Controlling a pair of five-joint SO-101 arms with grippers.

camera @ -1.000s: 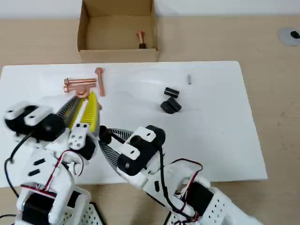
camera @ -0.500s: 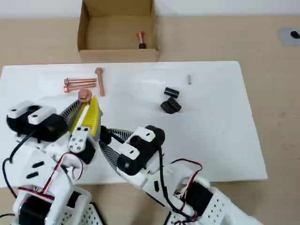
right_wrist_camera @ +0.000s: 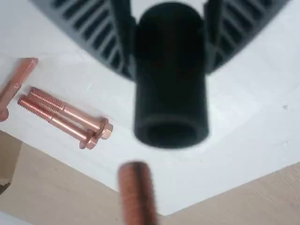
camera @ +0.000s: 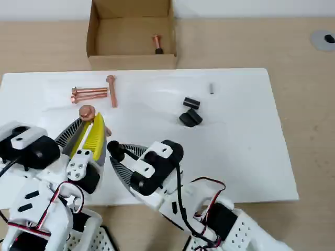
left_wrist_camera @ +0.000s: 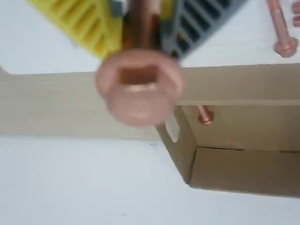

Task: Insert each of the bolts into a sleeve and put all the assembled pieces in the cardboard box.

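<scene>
Copper bolt (left_wrist_camera: pixel 139 84) pinched in the left gripper (camera: pixel 88 121), head toward the cardboard box (camera: pixel 93 36), near 3 loose bolts (camera: pixel 93 93). Right gripper (camera: pixel 116 151) clamps a black sleeve (right_wrist_camera: pixel 171 79) just beside it. 1 assembled piece (camera: pixel 157 45) lies in the box; loose sleeves (camera: pixel 190 112) sit on the white sheet (camera: pixel 241 146).

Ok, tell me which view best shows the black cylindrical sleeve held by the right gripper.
The right wrist view: the black cylindrical sleeve sits large and central, its open bore visible, clamped in the right gripper. The high view gives just its small dark end.
</scene>
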